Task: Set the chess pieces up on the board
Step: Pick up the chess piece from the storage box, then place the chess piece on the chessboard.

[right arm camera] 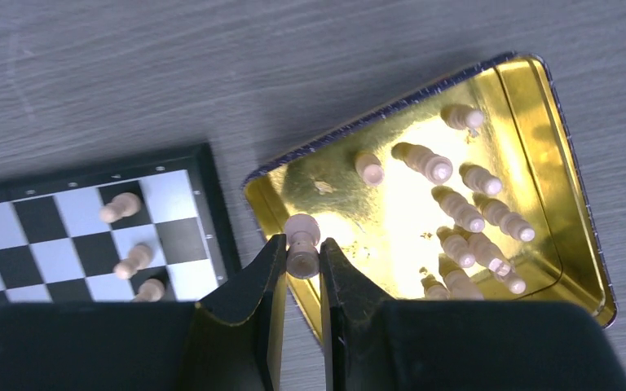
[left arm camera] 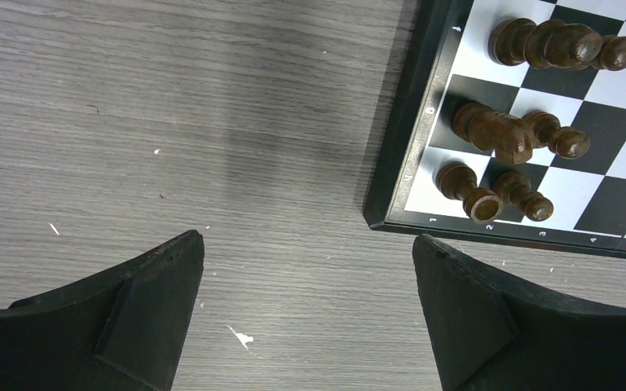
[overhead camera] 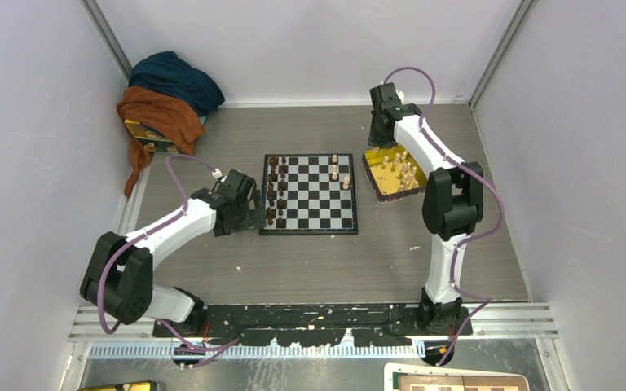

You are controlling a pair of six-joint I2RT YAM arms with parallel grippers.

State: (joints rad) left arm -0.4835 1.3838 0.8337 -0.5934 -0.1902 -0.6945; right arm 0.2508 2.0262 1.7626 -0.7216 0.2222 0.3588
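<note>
While the right claw [right arm camera: 301,244] is clenched on one light piece [right arm camera: 301,230], pinching it just above the far-left corner of the yellow tray [right arm camera: 538,106], most of the job looks undone. Three light-tan chess pieces [right arm camera: 134,259] stand on the board [right arm camera: 163,195] off to that claw's left, on squares close to the board's tray-side edge. Roughly a dozen more sit in the tray beyond and to the right of its fingertips, all of them without a square yet, so I judge the light ranks barely begun. Across the board from this claw, the dark brown pieces [overhead camera: 274,191] stand in two lines, which looks finished as far as the overhead view lets me tell. The left claw [left arm camera: 307,243] is released and holds nothing. It hangs above bare worktop [left arm camera: 130,106], with the board's corner and a few dark pieces just ahead of its right finger.
</note>
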